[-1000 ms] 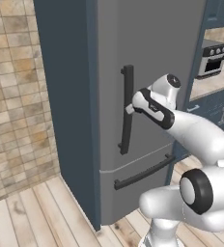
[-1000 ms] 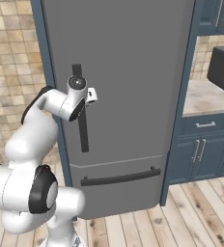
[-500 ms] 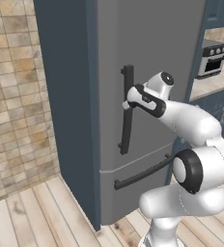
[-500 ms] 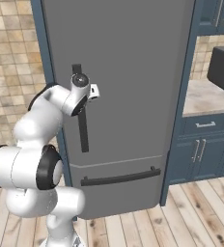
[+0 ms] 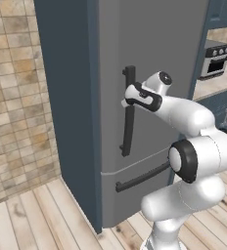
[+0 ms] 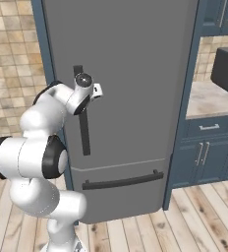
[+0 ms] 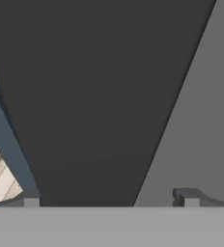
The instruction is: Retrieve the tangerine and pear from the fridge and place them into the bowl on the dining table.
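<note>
The tall grey fridge [image 5: 154,49] [image 6: 135,74] stands shut, with dark blue side panels. My gripper [image 5: 128,100] [image 6: 82,104] is pressed up to the upper part of its vertical dark bar handle [image 5: 127,132] [image 6: 85,135]. In the hand view the gripper [image 7: 111,201] is open and the dark handle [image 7: 99,96] runs between its two fingertips [image 7: 186,197], which stand on either side of it and do not pinch it. The tangerine and pear are hidden behind the closed door. The bowl and dining table are out of view.
A horizontal dark bar handle [image 5: 145,177] [image 6: 123,180] crosses the fridge's lower drawer. A beige tiled wall [image 5: 17,122] is to the left. Blue cabinets and a counter [image 6: 209,98] with a dark toaster oven stand to the right. Wooden floor [image 6: 194,221] lies below.
The hand has slid in toward the fridge door and now sits over the vertical handle. The jaws have stayed open and the door has stayed shut.
</note>
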